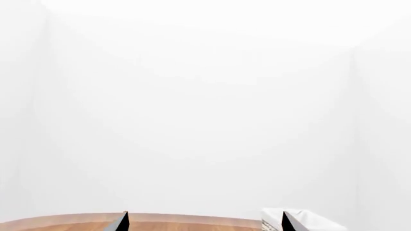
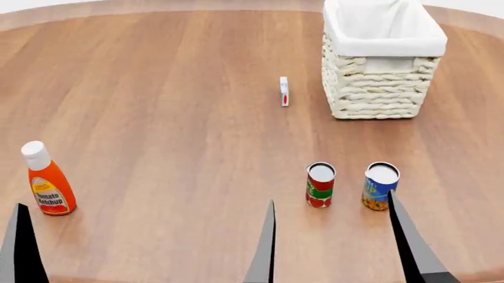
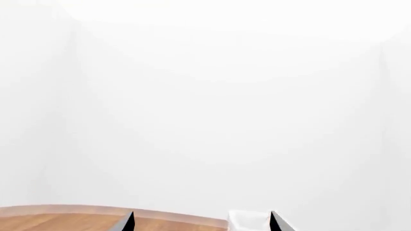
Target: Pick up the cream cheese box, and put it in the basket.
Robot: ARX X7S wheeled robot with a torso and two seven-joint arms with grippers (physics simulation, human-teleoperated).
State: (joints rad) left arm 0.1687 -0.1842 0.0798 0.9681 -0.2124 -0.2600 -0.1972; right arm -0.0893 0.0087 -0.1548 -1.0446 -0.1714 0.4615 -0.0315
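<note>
The cream cheese box [image 2: 284, 91] is a small thin white box with a red mark, standing on edge on the wooden table just left of the basket [image 2: 376, 88]. That basket is cream wicker with a white liner, at the far right; its corner also shows in the left wrist view [image 1: 273, 219] and the right wrist view [image 3: 247, 220]. My right gripper [image 2: 331, 197] is open at the near edge, far short of the box, holding nothing. My left gripper [image 1: 205, 221] is open and empty too; only one of its fingers [image 2: 21, 247] shows in the head view.
A red-and-green can [image 2: 320, 185] and a blue-and-yellow can [image 2: 381, 186] stand upright between the right gripper's fingers and the box. A ketchup bottle [image 2: 47, 183] stands at the near left. The round wooden table [image 2: 157, 106] curves away at the back.
</note>
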